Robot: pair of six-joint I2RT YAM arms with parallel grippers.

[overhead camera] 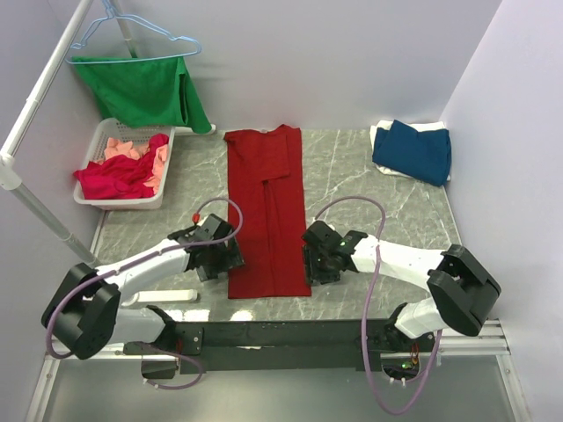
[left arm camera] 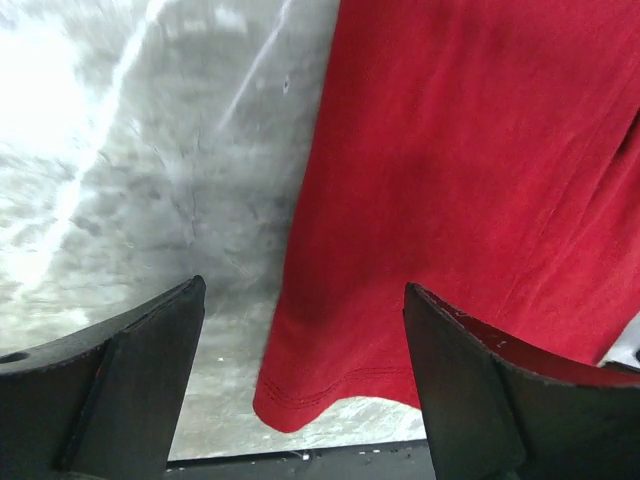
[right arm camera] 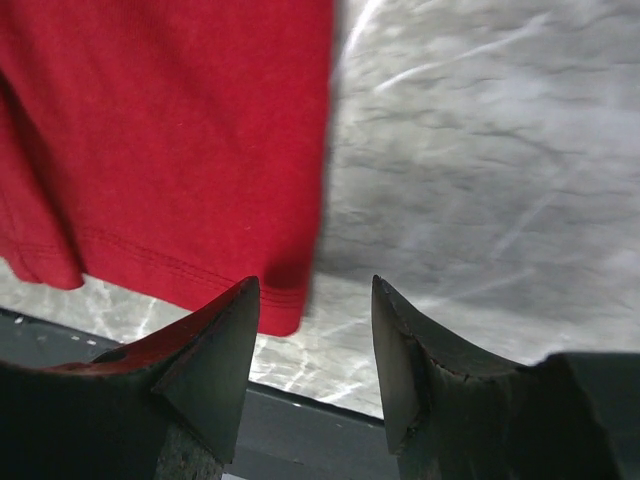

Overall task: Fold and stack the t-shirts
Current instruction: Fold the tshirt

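Red shirt [overhead camera: 266, 211] lies as a long strip on the surface [overhead camera: 369, 185], left end effector [overhead camera: 233, 258] and right end effector [overhead camera: 310, 262] open and empty, flanking its near hem; best pinch both corners through all layers, then fold evenly toward the collar.

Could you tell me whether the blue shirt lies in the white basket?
No, the blue shirt lies at the far right of the table.
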